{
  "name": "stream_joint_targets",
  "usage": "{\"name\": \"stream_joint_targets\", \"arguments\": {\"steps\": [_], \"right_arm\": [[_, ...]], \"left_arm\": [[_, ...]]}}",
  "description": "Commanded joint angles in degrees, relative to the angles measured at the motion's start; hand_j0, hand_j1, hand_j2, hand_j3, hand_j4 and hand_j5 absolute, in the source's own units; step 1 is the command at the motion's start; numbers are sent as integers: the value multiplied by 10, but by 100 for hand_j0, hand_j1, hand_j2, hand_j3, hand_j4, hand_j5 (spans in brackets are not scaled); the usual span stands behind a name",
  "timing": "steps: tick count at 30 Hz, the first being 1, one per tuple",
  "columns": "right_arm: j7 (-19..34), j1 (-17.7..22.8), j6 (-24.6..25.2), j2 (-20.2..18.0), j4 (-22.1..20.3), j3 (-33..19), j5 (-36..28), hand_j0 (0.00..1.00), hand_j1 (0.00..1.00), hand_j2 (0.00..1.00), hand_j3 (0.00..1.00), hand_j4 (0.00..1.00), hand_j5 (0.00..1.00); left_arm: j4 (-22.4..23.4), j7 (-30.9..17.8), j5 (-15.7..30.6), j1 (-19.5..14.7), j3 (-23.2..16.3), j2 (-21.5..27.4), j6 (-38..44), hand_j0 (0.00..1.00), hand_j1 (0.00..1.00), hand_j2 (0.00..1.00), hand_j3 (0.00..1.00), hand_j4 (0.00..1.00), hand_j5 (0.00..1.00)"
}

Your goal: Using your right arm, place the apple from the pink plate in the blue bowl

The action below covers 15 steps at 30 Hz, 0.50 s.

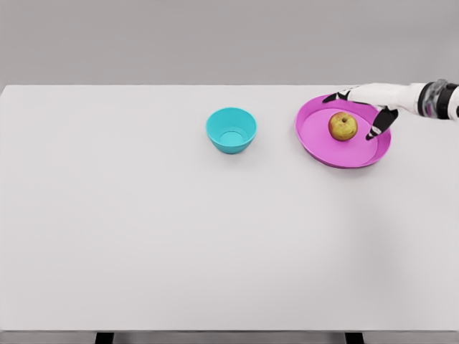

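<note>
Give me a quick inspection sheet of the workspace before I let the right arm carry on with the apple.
Surface: white table, flat, no spills seen.
Job's things: apple upright on the pink plate; blue bowl left of the plate, apart from it, empty.
Clutter: nothing seen.
Hands: right hand over the plate's far right side, fingers spread around the apple, not gripping it; left hand not in view.
Cables: nothing seen.
Surroundings: plain grey wall behind the table; dark table legs at the bottom edge.
</note>
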Motion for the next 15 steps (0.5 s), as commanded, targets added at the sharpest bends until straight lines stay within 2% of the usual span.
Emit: {"name": "stream_joint_targets", "arguments": {"steps": [1,15], "right_arm": [[0,0,1,14,26,9,-1,100,100,100,100,100,100],[0,-28,1,53,105,28,0,100,100,100,100,100,100]], "left_arm": [[0,0,0,0,0,0,0,100,100,100,100,100,100],[0,0,0,0,0,0,0,100,100,100,100,100,100]]}}
